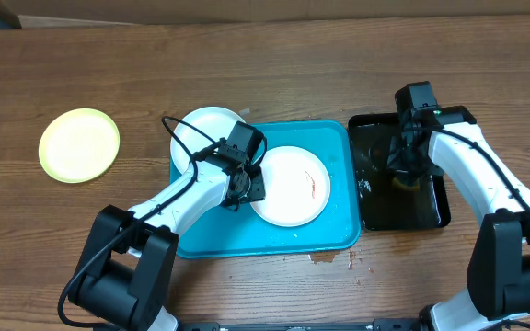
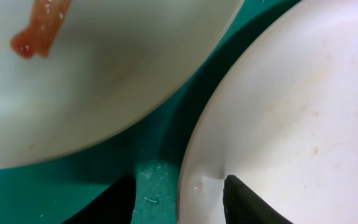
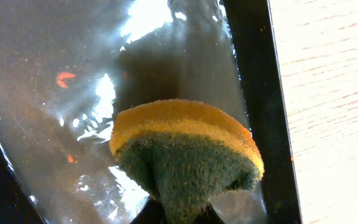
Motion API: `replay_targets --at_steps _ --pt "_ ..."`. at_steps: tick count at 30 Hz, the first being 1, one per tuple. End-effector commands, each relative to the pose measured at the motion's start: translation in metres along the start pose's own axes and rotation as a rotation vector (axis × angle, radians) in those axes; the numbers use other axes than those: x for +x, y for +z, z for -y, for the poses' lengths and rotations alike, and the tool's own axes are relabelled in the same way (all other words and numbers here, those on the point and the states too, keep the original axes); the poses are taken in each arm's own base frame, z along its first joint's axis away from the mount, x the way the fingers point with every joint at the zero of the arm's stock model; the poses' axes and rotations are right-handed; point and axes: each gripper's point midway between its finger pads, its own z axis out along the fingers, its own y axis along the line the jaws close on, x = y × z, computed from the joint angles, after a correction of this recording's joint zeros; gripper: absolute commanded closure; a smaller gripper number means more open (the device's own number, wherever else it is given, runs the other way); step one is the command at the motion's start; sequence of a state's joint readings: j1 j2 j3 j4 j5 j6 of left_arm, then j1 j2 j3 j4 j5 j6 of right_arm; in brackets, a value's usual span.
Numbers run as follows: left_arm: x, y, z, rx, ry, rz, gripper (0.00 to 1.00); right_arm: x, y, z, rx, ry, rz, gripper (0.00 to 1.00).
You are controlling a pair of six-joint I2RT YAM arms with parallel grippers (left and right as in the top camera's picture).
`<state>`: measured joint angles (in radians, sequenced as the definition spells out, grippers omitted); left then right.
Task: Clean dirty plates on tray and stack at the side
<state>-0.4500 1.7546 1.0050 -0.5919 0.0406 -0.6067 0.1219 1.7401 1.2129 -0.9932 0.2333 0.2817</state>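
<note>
a brown wood-grain table [image 1: 247, 74] fills the overhead view, and of the room only a pale tan strip along its far edge shows. at centre lies the turquoise tray [image 1: 247, 241], with a narrower black tray [image 1: 403, 211] just to its right, its floor wet and shiny. a green plate [image 1: 79, 145] sits alone on the table far left, well apart from the tray, and looks clean. a smeared plate [image 1: 201, 133] overhangs the tray's far-left corner, and another smeared plate [image 1: 288, 198] lies flat inside the tray. the left gripper [image 1: 245, 187] reaches in between these two. up close its jaws stand fairly narrow either side of the inner plate's rim, but i cannot tell whether they pinch it. if they close off the rim or only graze it, the plate could slip or knock the other plate. the right gripper [image 1: 403, 170] is low over the black tray, clamped on a yellow and green sponge [image 3: 185, 149] that is squeezed into a fan. a soaked sponge may drip on the wood on its way across, and wiping a loosely held plate could push it away. a red smear [image 1: 312, 184] marks the tray's plate, and a small dark stain [image 1: 325, 258] lies on the table by the tray's near edge.
</note>
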Motion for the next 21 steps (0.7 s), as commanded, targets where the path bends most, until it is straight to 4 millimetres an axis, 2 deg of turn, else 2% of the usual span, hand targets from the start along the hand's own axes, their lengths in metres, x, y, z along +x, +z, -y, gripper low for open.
replay_targets --at_steps 1,4,5,9,11,12,14,15,16,17,18,19,21 --pt "-0.002 0.003 0.002 0.007 0.005 0.009 0.56 -0.015 -0.019 0.005 0.021 -0.023 0.081 0.96" --pt "-0.002 0.003 0.003 0.009 0.005 0.01 0.92 -0.014 -0.021 0.01 0.047 -0.047 0.082 0.96" --pt "0.0 0.003 0.002 0.006 0.004 0.002 0.96 -0.014 -0.021 0.012 0.06 -0.064 0.081 0.96" --pt "0.011 0.003 0.002 0.014 0.002 -0.049 0.96 -0.011 -0.021 0.015 0.081 -0.2 0.064 0.96" --pt "0.012 0.003 0.001 0.012 0.001 -0.053 0.92 -0.013 -0.022 0.02 0.109 -0.207 0.071 0.96" --pt "0.012 0.003 0.001 0.013 0.001 -0.054 0.87 -0.014 -0.022 0.022 0.124 -0.207 0.075 0.96" --pt "0.012 0.003 0.001 0.014 0.001 -0.054 0.61 -0.014 -0.022 0.024 0.135 -0.212 0.078 0.96" --pt "0.012 0.003 0.002 0.015 0.002 -0.052 0.55 -0.015 -0.022 0.024 0.135 -0.225 0.078 0.96" --pt "0.01 0.003 0.002 0.017 0.002 -0.047 0.55 -0.015 -0.022 0.024 0.135 -0.231 0.08 0.96" --pt "0.009 0.003 0.003 0.019 0.002 -0.041 0.65 -0.016 -0.022 0.024 0.134 -0.231 0.083 0.96" --pt "0.008 0.003 0.003 0.022 0.003 -0.036 0.82 -0.017 -0.022 0.023 0.134 -0.23 0.087 0.96" --pt "0.007 0.003 0.004 0.024 0.003 -0.034 0.94 -0.018 -0.022 0.023 0.133 -0.231 0.09 0.96" --pt "0.009 0.003 0.004 0.025 0.003 -0.039 0.96 -0.02 -0.023 0.022 0.132 -0.25 0.098 0.96"
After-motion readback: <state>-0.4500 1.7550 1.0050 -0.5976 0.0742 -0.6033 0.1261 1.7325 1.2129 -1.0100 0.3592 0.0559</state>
